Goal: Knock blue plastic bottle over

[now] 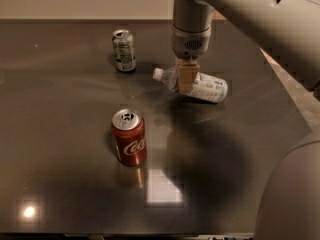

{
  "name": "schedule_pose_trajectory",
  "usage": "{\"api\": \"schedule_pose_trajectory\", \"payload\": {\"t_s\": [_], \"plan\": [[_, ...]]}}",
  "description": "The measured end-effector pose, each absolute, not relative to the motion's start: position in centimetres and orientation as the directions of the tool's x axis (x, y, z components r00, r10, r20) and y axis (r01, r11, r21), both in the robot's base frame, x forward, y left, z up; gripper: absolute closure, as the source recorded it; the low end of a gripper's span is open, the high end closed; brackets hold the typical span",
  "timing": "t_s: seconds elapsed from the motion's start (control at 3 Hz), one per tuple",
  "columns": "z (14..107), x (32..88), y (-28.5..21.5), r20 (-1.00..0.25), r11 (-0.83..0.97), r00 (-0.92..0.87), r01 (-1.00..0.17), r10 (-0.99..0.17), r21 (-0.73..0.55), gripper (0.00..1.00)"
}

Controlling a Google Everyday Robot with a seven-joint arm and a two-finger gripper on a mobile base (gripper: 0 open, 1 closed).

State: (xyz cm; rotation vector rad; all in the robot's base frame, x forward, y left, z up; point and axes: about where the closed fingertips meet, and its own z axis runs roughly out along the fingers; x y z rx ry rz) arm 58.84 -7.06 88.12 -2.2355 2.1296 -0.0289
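Dim, warm light from overhead. The glossy dark table [60,134] mirrors it as a bright rectangular glare patch [164,186] front centre, plus a small round hotspot [29,212] front left. The gripper [187,79] has its fingers around the blue plastic bottle [207,86] at far centre. The arm's broad soft shadow [210,154] falls toward the near edge.
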Motion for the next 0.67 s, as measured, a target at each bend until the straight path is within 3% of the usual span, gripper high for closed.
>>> {"api": "schedule_pose_trajectory", "payload": {"t_s": [0.33, 0.67], "plan": [[88.03, 59.37, -6.74, -0.034, -0.047, 0.05, -0.996, -0.998, -0.071, 0.0], [87.96, 59.77, -6.5, -0.042, -0.047, 0.051, -0.995, -0.998, -0.086, 0.0]]}}
